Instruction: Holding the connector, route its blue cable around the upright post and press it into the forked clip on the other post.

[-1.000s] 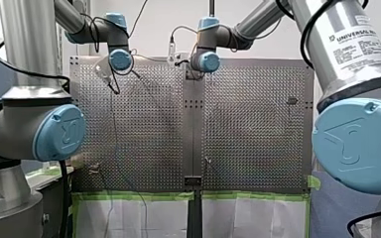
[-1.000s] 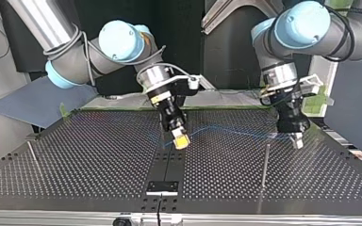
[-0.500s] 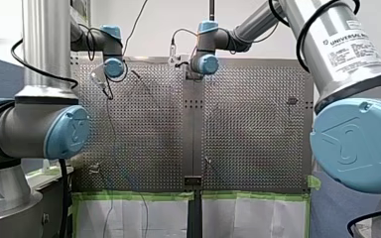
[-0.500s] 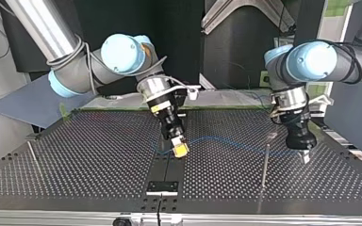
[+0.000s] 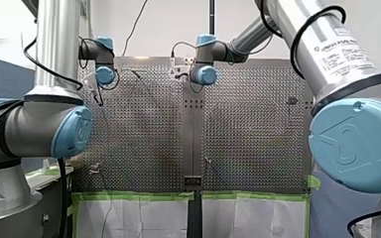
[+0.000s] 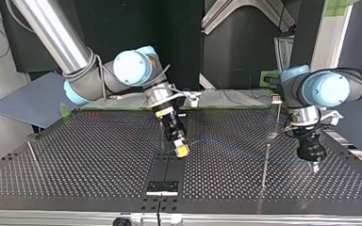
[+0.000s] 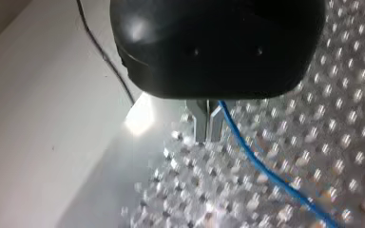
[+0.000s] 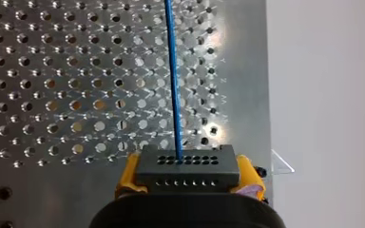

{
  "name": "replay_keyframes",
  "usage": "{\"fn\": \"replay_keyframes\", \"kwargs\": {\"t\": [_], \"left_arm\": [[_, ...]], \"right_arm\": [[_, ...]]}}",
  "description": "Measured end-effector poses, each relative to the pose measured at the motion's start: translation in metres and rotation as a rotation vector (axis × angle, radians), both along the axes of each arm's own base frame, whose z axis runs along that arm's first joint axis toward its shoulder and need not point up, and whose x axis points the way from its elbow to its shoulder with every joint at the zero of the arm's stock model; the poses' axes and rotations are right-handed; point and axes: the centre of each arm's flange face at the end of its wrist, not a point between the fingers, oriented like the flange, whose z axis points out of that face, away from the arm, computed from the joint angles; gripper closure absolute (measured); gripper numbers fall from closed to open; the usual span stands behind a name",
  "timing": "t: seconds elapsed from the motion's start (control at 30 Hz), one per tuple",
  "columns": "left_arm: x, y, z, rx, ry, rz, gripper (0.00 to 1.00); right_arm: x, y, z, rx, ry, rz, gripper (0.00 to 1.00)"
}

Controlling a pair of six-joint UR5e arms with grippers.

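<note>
In the right wrist view my right gripper (image 8: pixel 187 177) is shut, its yellow pads clamping a dark grey connector (image 8: pixel 187 164) with rows of holes. The blue cable (image 8: pixel 172 76) leaves it straight ahead over the perforated plate. In the top view that gripper (image 6: pixel 181 149) hangs low near the plate's middle seam. The cable (image 6: pixel 226 145) runs toward the view's right, past a thin upright post (image 6: pixel 265 162), to my left gripper (image 6: pixel 315 165). Its metal fingers (image 7: pixel 197 121) are shut on the cable (image 7: pixel 256 164) just above the plate.
A second thin post (image 6: pixel 31 153) stands at the top view's left. A small black block (image 6: pixel 162 187) sits on the middle seam near the front edge. Green tape (image 5: pixel 134 196) lines the plate's near edge in the front view.
My left gripper has carried the cable toward the top view's right and nearer that camera, ending past the upright post. My right gripper has stayed near the middle seam, still gripping the connector.
</note>
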Motion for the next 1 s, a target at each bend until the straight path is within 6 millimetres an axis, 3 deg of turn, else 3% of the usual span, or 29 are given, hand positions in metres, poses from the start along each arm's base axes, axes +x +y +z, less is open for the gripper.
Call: {"fn": "replay_keyframes", "kwargs": {"t": [0.43, 1.0], "left_arm": [[0.033, 0.057, 0.036, -0.02, -0.096, -0.021, 0.95], [0.033, 0.018, 0.039, -0.005, -0.092, -0.085, 0.95]], "right_arm": [[0.003, -0.008, -0.006, 0.002, 0.0, -0.009, 1.0], [-0.003, -0.016, -0.013, 0.024, 0.01, -0.054, 1.0]]}}
